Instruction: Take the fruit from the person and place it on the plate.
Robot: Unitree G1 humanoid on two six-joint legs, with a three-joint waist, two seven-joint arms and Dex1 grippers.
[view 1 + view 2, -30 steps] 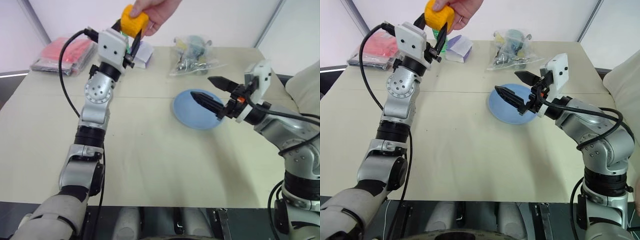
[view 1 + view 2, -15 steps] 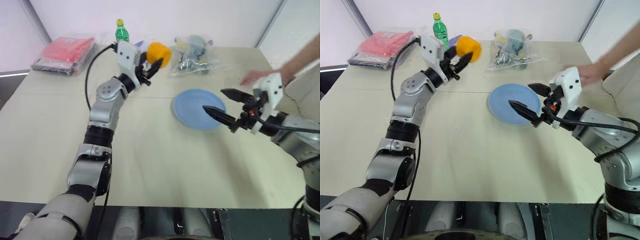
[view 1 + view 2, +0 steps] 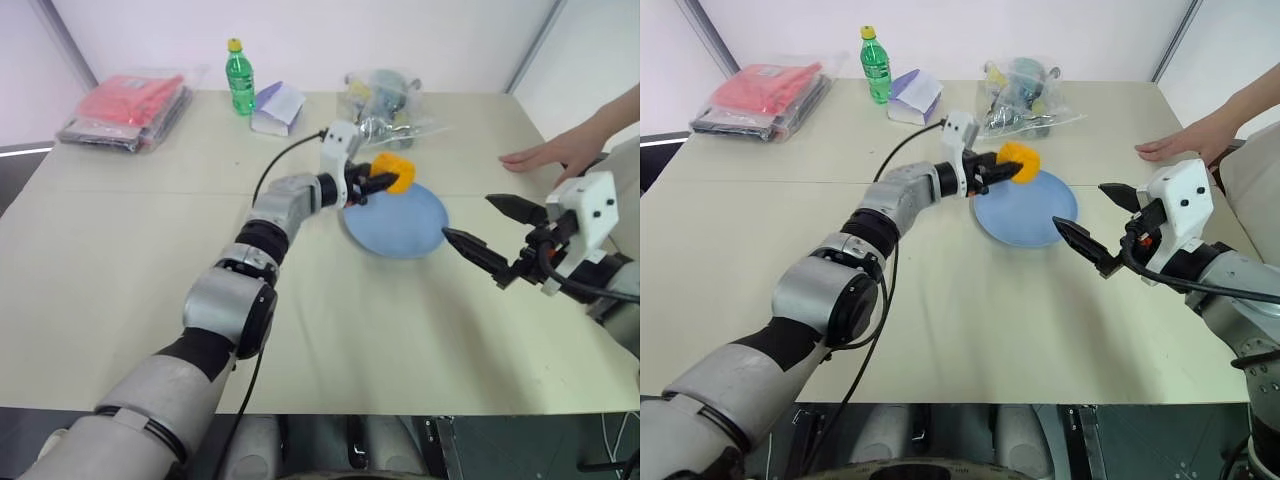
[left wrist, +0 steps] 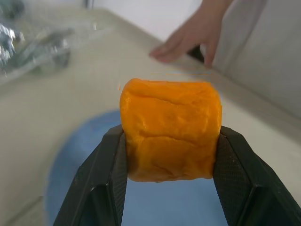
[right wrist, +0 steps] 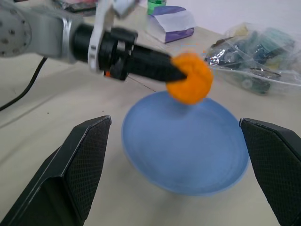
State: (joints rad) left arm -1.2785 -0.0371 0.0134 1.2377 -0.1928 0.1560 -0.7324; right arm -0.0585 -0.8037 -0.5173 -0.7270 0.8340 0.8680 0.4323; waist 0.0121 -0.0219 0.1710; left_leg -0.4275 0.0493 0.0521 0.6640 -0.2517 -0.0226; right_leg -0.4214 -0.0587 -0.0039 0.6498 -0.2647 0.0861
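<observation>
Fruit, stubby orange-yellow plastic-looking piece, being carried clamped between the two black fingers of the left gripper, hanging over the far-left rim of the round flat light blue plate and not touching it. Right gripper idling with fingers spread wide, just beside the plate's right edge, holding nothing. Person's bare hand resting flat on the pale table, well apart from the plate. Risking, if released now: smooth roundish fruit dropping on the rim, rolling off onto the table toward the clear bag of oddments. Needing a move inward and lower before opening; also risking the gripper tips nudging the light plate.
</observation>
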